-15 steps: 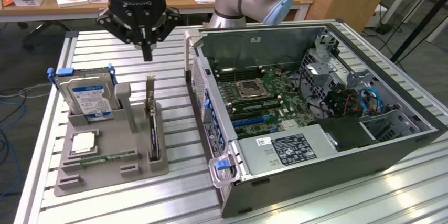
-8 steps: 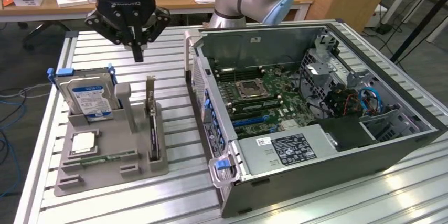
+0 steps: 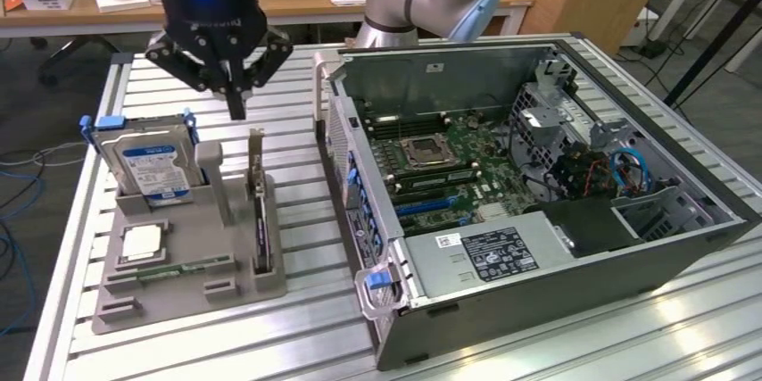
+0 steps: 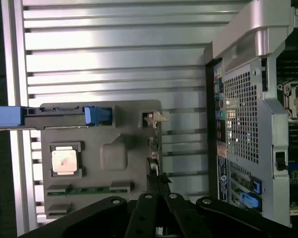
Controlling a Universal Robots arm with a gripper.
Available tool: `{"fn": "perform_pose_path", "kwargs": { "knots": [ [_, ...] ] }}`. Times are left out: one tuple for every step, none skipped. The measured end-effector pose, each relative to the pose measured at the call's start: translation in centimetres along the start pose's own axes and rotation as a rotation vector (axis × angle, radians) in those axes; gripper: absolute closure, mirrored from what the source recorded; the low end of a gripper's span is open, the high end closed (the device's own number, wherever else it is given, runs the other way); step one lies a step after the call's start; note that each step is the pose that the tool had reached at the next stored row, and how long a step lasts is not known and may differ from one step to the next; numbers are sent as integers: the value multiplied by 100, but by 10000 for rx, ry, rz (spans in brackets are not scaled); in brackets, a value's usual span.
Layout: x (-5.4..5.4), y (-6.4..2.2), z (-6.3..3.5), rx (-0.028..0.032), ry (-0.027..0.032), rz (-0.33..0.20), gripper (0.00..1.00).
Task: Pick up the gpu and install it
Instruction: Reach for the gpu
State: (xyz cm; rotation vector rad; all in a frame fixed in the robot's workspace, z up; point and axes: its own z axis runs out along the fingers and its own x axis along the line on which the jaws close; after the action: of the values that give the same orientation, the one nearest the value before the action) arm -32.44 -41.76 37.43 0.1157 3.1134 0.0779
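One claw [image 3: 237, 106] hovering, pinched together, empty | gpu [image 3: 259, 211] standing edgewise in holder [image 3: 227, 285] | squaring over its top edge looking key

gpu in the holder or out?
In. The gpu stands on edge in a slot of the grey holder; the shut hand hangs above it, apart.

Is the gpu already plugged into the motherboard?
No, the gpu stands on edge in the gray holder, outside the open computer case.

Exterior view high, oblique over table [image 3: 303, 336]; wrist view straight down, near; both on grey holder [image 3: 167, 296]
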Motion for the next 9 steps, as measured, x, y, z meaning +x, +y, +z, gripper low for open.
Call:
{"fn": "perform_pose_path", "kwargs": {
  "knots": [
    [-3, -45, 16, 0, 0, 1, 89],
    [-6, -91, 32, -1, -1, -1, 89],
    [-9, -131, 48, 0, -1, -1, 89],
    [-11, -161, 64, -1, 0, -1, 89],
    [-12, -187, 81, 0, 0, -1, 89],
    [-13, -213, 99, -1, -1, 0, 89],
    [-14, -231, 117, -2, -2, 0, 89],
    [-15, -242, 135, -2, -2, 0, 89],
    [-16, -249, 151, 0, 0, 0, 83]
  ]
}}
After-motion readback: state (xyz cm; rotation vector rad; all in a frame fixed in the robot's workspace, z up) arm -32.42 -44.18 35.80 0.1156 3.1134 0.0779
